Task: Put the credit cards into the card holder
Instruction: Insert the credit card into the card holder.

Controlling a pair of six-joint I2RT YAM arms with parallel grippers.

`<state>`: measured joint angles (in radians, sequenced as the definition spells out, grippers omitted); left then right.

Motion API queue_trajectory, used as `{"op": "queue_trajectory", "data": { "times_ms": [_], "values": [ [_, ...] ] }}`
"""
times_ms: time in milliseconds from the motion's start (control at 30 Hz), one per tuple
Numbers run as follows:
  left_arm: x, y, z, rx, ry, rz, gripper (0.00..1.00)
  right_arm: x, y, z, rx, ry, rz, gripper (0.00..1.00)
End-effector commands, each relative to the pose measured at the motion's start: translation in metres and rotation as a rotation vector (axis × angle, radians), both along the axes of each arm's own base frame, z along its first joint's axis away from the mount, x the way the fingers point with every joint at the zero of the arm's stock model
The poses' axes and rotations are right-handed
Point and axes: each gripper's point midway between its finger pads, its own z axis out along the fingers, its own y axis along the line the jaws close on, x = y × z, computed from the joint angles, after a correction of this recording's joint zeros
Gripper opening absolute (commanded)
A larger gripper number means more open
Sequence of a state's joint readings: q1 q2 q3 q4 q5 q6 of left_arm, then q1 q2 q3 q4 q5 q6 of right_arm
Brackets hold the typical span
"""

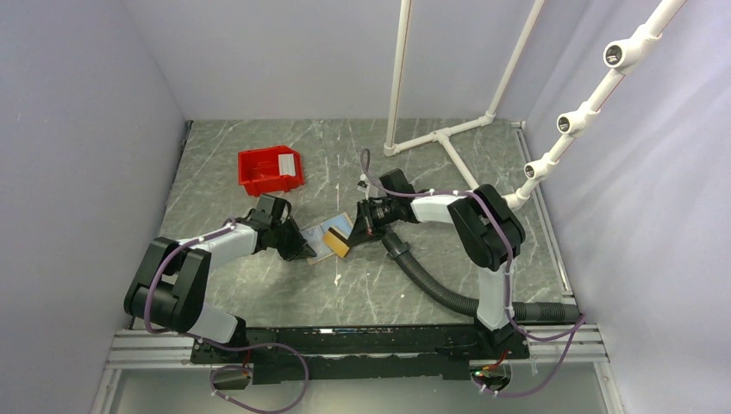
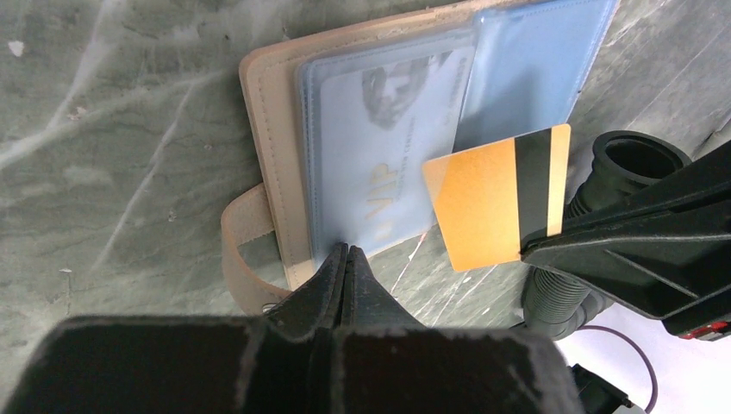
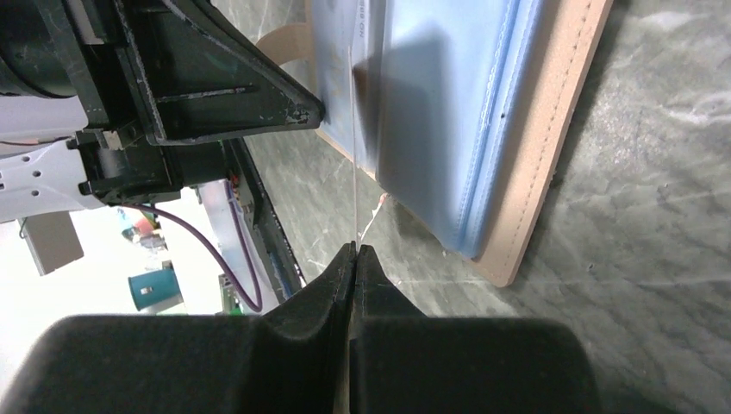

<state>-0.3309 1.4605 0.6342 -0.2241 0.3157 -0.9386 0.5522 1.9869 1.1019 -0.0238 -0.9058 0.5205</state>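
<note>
The flat tan card holder (image 2: 263, 121) lies open on the grey stone-look table (image 1: 259, 285), between the two arms. Inside it are see-through blue plastic pockets (image 2: 526, 69). A pale blue-grey card (image 2: 379, 164) with the letters VIP sits in one pocket.

The left gripper (image 2: 345, 252) has its two black fingers pressed tight together, with no gap. Their tips touch the near edge of the pocket that has the pale card in it. I cannot tell if they pinch the plastic or only press on it.

The right gripper (image 3: 354, 250) is squeezed tight too. It holds a thin, flat gold-brown card (image 2: 483, 207) with a dark stripe, gripping it by the striped end. From the right wrist the card shows only as a thin line. Its far corner meets the edge of the pocket with the pale card. That corner looks paler, but I cannot tell if it is inside the plastic.

A red plastic bin (image 1: 270, 170) sits on the table behind the left gripper, well apart from the card holder.
</note>
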Motion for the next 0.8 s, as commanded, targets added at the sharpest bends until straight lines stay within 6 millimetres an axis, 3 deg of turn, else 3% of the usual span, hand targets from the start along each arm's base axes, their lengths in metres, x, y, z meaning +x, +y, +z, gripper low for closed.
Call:
{"op": "queue_trajectory", "data": {
  "times_ms": [0,367,767],
  "values": [
    [-0.012,0.012,-0.012,0.068,0.039,0.012,0.00,0.015,0.013,0.010,0.051,-0.062,0.013,0.00],
    [-0.013,0.012,-0.013,0.070,0.041,0.002,0.00,0.033,0.030,0.003,0.028,-0.103,0.000,0.00],
    [-0.012,0.013,-0.013,0.074,0.031,-0.002,0.00,0.031,0.050,-0.005,0.012,-0.134,0.015,0.00]
  ]
}}
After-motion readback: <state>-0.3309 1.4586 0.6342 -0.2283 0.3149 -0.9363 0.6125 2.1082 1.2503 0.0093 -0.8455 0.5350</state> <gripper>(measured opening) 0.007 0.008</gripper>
